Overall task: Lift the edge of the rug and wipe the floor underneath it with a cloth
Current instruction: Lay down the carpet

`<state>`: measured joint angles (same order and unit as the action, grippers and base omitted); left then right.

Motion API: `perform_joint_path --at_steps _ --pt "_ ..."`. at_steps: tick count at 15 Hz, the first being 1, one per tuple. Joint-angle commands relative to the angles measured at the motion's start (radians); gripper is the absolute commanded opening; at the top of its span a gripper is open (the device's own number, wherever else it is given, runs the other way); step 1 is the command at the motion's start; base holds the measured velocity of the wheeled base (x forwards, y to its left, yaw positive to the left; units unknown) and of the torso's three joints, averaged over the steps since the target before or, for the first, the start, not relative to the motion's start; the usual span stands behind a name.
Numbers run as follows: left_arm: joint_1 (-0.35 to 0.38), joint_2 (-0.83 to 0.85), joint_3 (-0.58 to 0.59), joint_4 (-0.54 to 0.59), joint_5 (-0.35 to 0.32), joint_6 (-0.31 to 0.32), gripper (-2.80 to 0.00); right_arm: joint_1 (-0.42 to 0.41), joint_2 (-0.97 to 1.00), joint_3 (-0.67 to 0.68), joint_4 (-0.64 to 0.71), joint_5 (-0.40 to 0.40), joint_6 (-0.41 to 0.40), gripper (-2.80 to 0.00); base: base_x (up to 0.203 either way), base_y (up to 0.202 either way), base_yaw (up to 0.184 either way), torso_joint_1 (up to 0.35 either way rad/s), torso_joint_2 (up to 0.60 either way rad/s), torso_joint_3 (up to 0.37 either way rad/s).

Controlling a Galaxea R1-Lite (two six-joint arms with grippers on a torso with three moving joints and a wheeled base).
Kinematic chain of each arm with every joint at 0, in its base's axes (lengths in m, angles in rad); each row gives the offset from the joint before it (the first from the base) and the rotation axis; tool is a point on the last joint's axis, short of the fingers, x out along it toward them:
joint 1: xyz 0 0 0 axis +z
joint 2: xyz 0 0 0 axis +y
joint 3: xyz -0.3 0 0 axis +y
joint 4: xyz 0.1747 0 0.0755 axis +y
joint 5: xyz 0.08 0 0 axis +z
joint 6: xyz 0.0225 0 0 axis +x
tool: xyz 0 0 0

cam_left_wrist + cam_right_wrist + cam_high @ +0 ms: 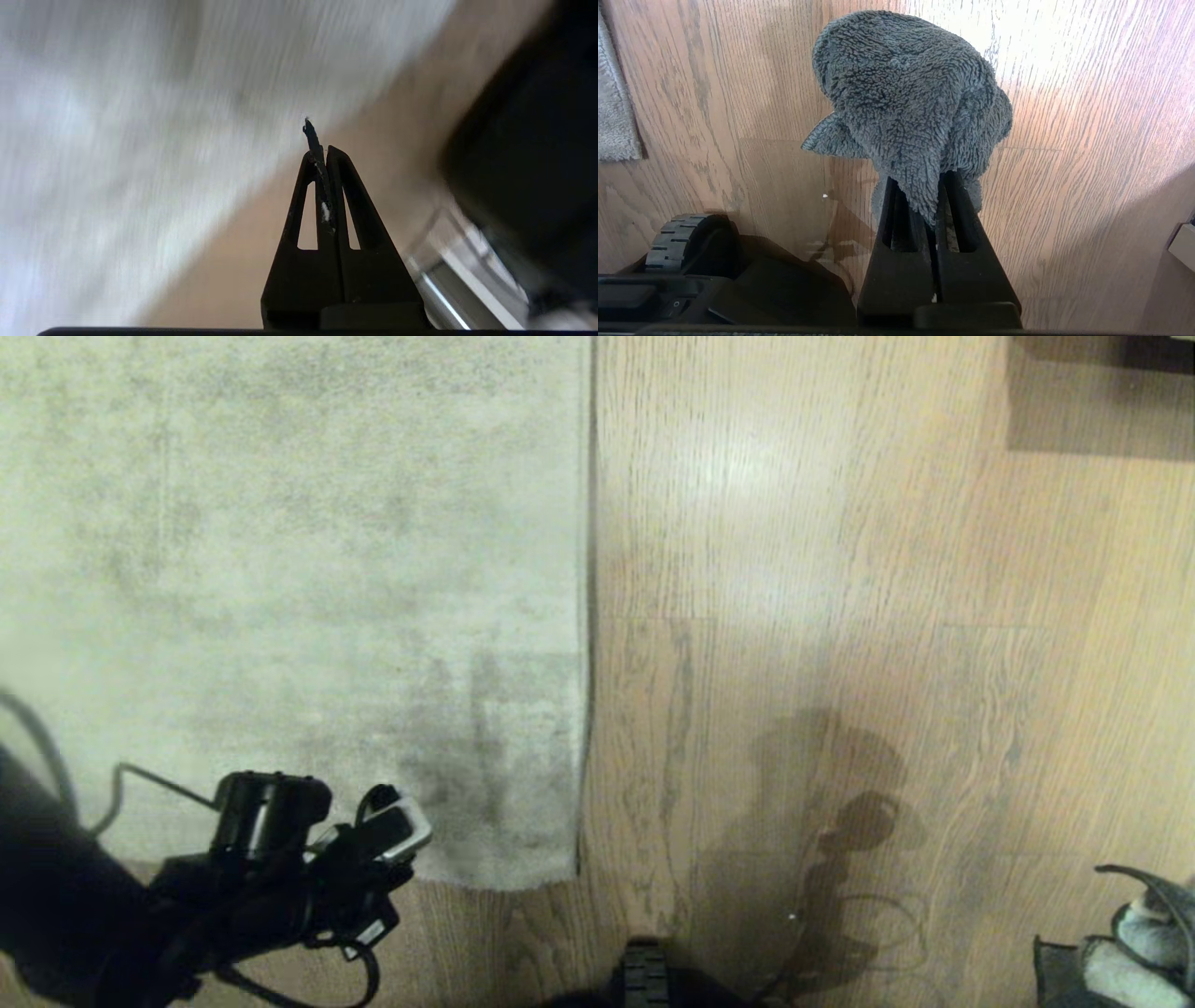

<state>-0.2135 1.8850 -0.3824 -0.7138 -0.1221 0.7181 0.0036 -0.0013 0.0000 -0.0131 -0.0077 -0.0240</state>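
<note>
From the head camera I see my left gripper [411, 826] over the rug edge [586, 616] near its corner, rug flat on the floor [840, 569]. On the left wrist camera its fingers [341, 186] are pressed together. On the right wrist camera my right gripper [924, 196] pinches the cloth [906, 93] above bare planks.

Soft warm light fell from ahead, leaving a pale glare patch on the floor [738, 476] and the robot's own dark shadow lower down. The head view was slightly hazy. The left wrist view smeared badly with motion blur, while the right wrist view stayed crisp, every loop of the cloth [906, 98] sharp.
</note>
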Motion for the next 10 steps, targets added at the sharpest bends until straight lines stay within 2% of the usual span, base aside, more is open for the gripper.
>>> perform_joint_path --at_steps 1,4,10 --pt "-0.099 0.167 -0.114 -0.014 -0.004 -0.012 -2.80 -0.001 0.001 0.000 -0.001 0.000 -0.001 -2.80 0.000 0.000 0.000 0.000 0.00 0.000" --pt "-0.166 0.227 -0.189 -0.016 -0.007 -0.049 -2.80 0.001 0.001 0.000 -0.001 0.000 -0.001 -2.80 0.000 0.000 0.000 0.000 0.00 0.000" --pt "-0.175 0.260 -0.200 -0.030 0.002 -0.039 -2.80 0.001 0.001 0.000 -0.001 0.000 -0.002 -2.80 0.000 0.000 0.000 0.000 0.00 0.000"
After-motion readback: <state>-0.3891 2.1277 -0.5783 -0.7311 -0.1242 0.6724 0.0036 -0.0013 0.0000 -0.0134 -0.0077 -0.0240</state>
